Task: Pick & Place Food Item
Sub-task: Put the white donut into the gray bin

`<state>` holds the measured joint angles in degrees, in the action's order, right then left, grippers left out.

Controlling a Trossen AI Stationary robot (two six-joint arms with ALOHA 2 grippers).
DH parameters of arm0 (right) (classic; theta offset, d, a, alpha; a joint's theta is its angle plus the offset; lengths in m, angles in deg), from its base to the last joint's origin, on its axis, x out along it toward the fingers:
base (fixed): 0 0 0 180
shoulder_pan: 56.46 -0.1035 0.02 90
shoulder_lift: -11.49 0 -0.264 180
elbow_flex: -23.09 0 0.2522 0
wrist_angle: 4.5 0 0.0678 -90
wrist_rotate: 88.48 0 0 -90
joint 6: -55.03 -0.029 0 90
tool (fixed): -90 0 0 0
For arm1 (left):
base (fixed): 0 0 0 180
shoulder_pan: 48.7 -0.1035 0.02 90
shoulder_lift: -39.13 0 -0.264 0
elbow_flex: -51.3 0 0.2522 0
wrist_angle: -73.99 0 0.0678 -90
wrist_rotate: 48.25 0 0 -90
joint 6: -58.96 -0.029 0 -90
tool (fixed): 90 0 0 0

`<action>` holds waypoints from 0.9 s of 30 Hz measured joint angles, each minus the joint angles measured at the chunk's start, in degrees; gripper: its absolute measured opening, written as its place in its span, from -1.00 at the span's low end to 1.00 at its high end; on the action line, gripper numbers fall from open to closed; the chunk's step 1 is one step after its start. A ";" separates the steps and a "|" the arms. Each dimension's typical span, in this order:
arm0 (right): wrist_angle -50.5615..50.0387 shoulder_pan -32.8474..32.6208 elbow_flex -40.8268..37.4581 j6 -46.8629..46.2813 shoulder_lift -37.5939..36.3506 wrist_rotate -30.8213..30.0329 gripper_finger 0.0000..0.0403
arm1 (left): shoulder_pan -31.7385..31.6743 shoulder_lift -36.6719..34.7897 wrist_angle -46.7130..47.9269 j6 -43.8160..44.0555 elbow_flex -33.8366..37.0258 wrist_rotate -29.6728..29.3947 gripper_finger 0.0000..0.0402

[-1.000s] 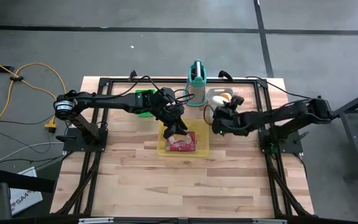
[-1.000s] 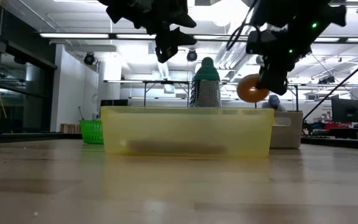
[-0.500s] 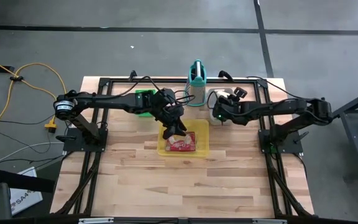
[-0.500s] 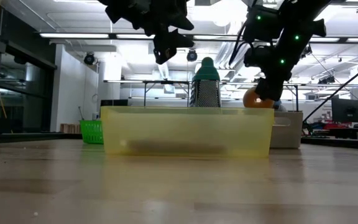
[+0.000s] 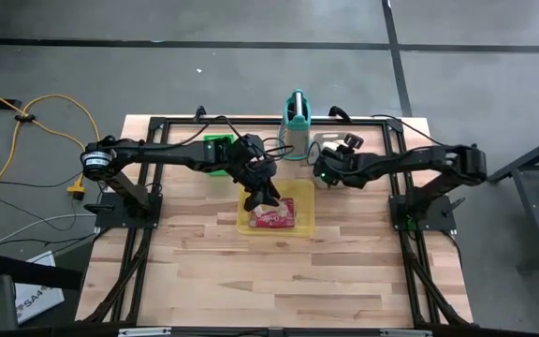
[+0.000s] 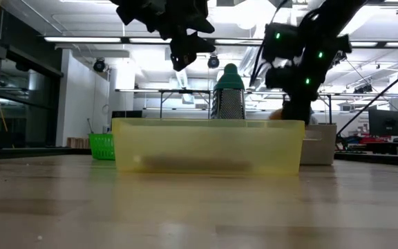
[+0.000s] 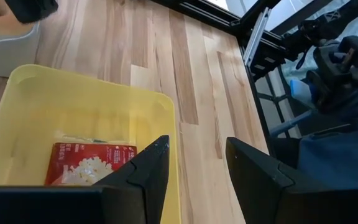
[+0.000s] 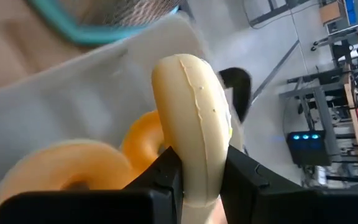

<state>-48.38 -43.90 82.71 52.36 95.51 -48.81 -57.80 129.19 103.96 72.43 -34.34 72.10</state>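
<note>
Right wrist view: right pincer (image 8: 194, 171) clenched on the pale doughnut (image 8: 194, 118) between its fingers.

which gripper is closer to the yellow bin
Left. The left gripper hangs open right over the yellow bin; the right gripper is off beyond its far right corner, over the white tray.

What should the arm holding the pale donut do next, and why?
Probably lower it a little and let it go in the white bin. The right tool is shut on the pale donut, low in the white bin beside an orange donut.
</note>
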 joint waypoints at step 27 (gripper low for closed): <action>3.26 -0.57 0.01 4.48 7.58 -0.80 -0.24 | 0.02 0.02 0.53 0.09 -0.02 0.04 -0.23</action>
<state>-45.12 -44.48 82.73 56.83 103.08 -49.60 -57.78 129.21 104.49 72.52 -34.36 72.14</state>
